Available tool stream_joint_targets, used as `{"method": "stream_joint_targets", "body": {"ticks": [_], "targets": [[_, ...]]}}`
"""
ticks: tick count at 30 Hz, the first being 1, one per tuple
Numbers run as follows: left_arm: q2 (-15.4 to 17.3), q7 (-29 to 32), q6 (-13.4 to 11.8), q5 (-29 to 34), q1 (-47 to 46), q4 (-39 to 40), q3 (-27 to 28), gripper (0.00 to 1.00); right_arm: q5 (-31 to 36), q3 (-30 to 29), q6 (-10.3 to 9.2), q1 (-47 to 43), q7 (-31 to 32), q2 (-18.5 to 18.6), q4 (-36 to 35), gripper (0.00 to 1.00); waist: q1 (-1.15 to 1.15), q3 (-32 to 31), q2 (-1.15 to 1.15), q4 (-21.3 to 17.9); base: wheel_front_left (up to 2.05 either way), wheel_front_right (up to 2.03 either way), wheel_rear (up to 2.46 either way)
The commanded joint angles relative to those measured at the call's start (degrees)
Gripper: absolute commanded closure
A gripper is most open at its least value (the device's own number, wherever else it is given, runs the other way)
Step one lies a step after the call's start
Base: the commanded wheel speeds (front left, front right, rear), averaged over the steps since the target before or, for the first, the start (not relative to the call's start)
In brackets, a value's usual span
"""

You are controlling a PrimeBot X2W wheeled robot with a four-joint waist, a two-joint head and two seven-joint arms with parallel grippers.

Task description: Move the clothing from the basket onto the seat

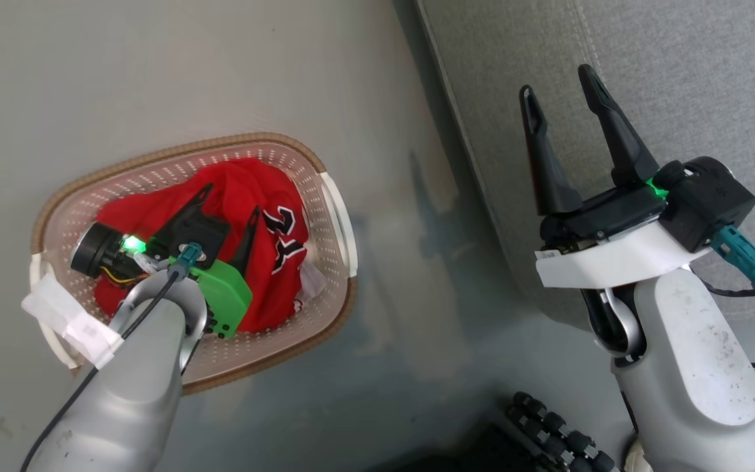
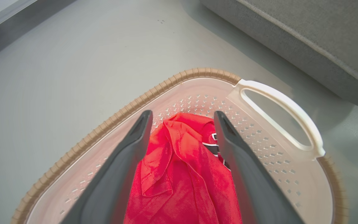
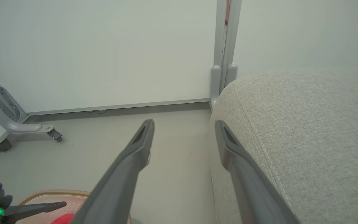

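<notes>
The basket [image 1: 174,154], oval, cream and perforated with a brown rim, stands on the grey floor at the left. Red clothing [image 1: 240,190] with black-and-white lettering lies bunched inside it. My left gripper [image 1: 232,200] hangs open over the pile. In the left wrist view its fingertips [image 2: 146,119] straddle a fold of the clothing [image 2: 182,174], and I cannot tell if they touch it. The grey fabric seat [image 1: 679,78] fills the upper right. My right gripper [image 1: 556,82] stands open and empty above the seat's edge [image 3: 306,130], its two dark fingers wide apart.
The basket's white handle [image 2: 291,109] faces the seat [image 2: 306,40], with a strip of bare floor [image 1: 417,262] between them. A white wall, a grey post [image 3: 224,62] and a frame on casters [image 3: 11,124] stand beyond. Dark parts of my base [image 1: 548,432] lie at the bottom.
</notes>
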State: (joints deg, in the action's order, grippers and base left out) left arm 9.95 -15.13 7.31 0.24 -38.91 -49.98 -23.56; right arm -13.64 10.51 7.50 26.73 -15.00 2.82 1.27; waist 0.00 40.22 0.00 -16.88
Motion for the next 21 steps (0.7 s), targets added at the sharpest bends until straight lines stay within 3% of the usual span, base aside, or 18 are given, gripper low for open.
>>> {"method": "stream_joint_targets", "body": {"ticks": [1,21], "targets": [[0.72,-0.04,0.21,-0.03,-1.49,-0.98,-0.59,0.0,-0.15,0.18,-0.02,0.9,-0.27,0.14,-0.4,0.0,0.0,2.89,0.0,-1.66,0.0,0.0,0.0],[0.56,-0.04,0.24,-2.77,-10.43,-18.86,-10.86,0.0,1.16,0.96,-0.02,2.72,-0.28,0.14,-3.24,0.0,0.0,11.6,0.0,-2.13,0.0,0.0,0.0]]}}
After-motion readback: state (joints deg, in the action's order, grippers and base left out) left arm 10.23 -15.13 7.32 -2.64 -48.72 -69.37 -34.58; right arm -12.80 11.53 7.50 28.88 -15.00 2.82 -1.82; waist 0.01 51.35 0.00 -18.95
